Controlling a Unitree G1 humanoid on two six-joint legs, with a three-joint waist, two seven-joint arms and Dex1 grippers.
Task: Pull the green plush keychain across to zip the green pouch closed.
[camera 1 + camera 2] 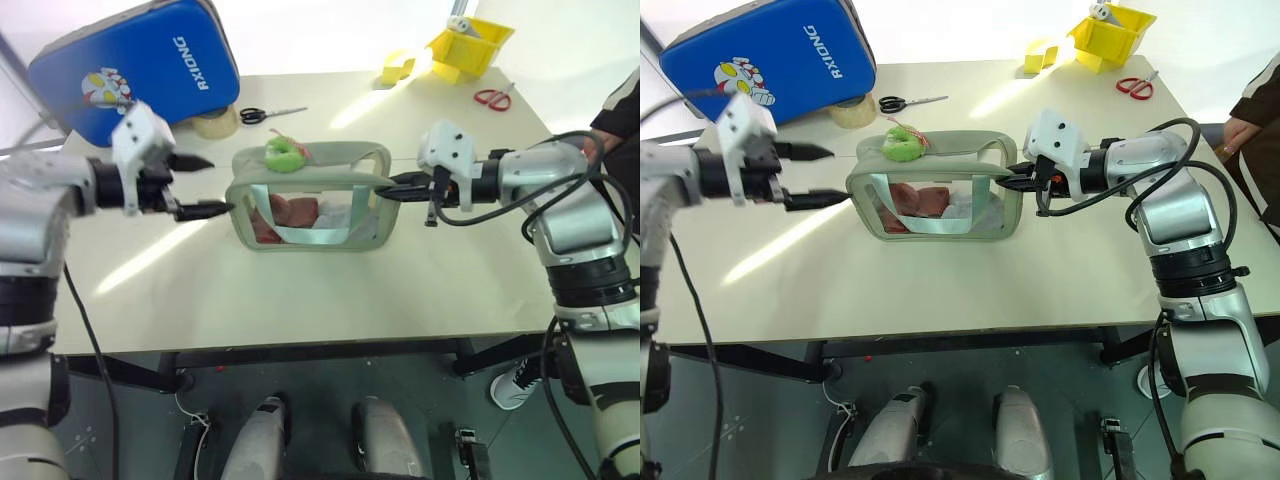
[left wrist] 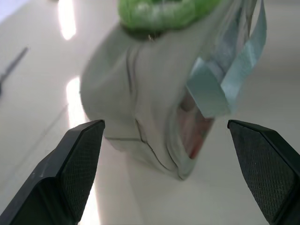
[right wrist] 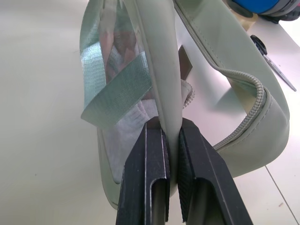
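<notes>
- Two grippers flank the green pouch [image 1: 310, 195], which stands upright on the bench [image 1: 330, 290].
- Right gripper [image 1: 392, 187]: fingers pressed together, pinching the pouch's end wall.
- Left gripper [image 1: 205, 185]: fingers spread wide, nothing between them, just beside the pouch's opposite end, not touching it.
- Green plush keychain [image 1: 284, 154] sits on top of the pouch, near the end by the left gripper.
- Blue padded case [image 1: 140, 62] lies beyond the pouch.

lime green plush keychain [image 1: 285, 154] sits atop the upright sage green pouch [image 1: 308, 196]
</notes>
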